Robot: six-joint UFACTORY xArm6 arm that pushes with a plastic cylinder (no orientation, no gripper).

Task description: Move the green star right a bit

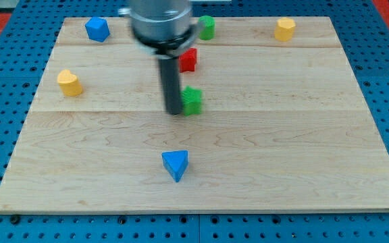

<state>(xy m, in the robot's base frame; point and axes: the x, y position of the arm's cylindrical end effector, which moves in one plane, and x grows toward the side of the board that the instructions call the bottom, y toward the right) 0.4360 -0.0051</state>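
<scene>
The green star (192,100) lies near the middle of the wooden board (282,135). My tip (173,112) stands on the board right against the star's left side, touching or nearly touching it. The dark rod rises from there to the arm's grey body at the view's top and hides part of the board behind it.
A red block (188,60) sits just above the star. A green block (207,28) is at the top centre, a blue block (97,30) at the top left, a yellow block (285,29) at the top right, a yellow block (69,82) at the left, a blue triangle (175,164) below.
</scene>
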